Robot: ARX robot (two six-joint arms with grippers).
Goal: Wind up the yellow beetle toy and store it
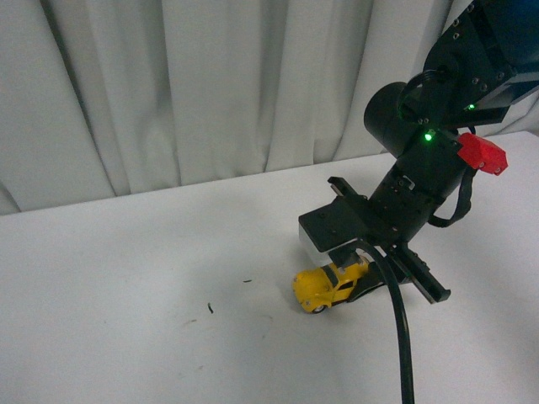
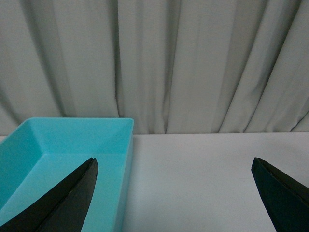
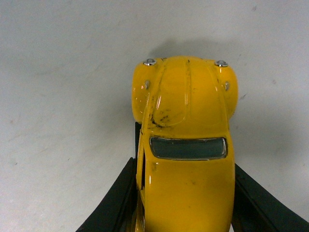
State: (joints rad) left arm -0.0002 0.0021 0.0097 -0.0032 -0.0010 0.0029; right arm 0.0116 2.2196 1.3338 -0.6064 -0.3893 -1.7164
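The yellow beetle toy (image 1: 324,287) sits on the white table right of centre, its nose pointing left and toward me. My right gripper (image 1: 349,271) is shut on its rear half from above. In the right wrist view the toy (image 3: 186,145) fills the middle, dark fingers (image 3: 118,200) pressed on both sides of its roof, hood and headlights ahead. My left gripper (image 2: 174,193) is open and empty; only its two black fingertips (image 2: 67,203) show. The turquoise box (image 2: 82,145) lies just beyond the one fingertip. The left arm and the box are out of the front view.
A grey curtain (image 1: 210,84) hangs behind the table's far edge. A black cable (image 1: 402,337) runs from the right arm down toward me. Small dark specks (image 1: 210,308) lie on the table left of the toy.
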